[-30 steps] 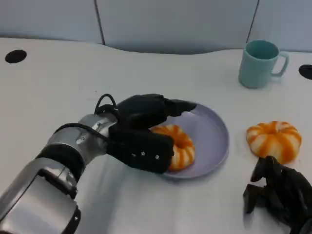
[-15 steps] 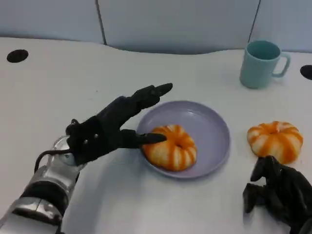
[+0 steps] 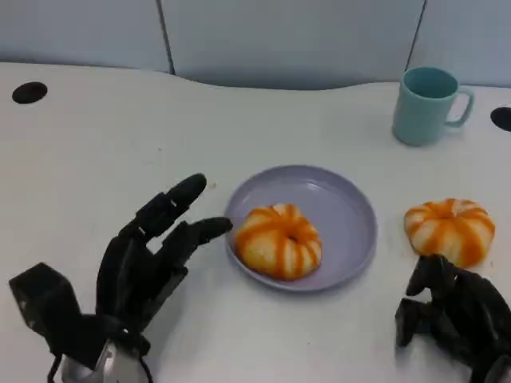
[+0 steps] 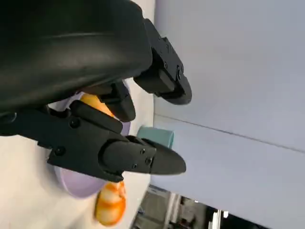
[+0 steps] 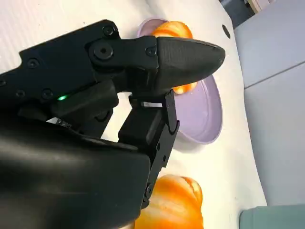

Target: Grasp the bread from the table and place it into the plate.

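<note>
An orange-and-white striped bread [image 3: 279, 241] lies inside the lavender plate [image 3: 347, 209], toward the plate's left side and touching nothing but the dish; the plate rests on the white table [image 3: 96, 152] near the middle of the head view; the left hand [image 3: 148, 259] hovers just beside the plate's left rim, released, its black fingers [image 3: 177, 197] spread apart and pointing toward the plate, holding nothing, with one fingertip close to the rim but apart from the bread; in the left wrist view the same fingers reach out over the plate's edge [image 4: 71, 183] with a slice of orange bread between them, and a second orange bun [image 4: 111, 206] shows past the plate; that second striped bread [image 3: 449, 230] sits on the table to the right of the plate, apart from it; the right hand [image 3: 455, 315] rests low at the lower right, just in front of this second bread, its fingers curled inward on nothing; the right wrist view shows those curled fingers [image 5: 157, 57] above the bun [image 5: 171, 202], with the plate and its bread beyond; a teal mug [image 3: 427, 104] stands upright at the far right of the table, handle to the right, well apart from the plate.
</note>
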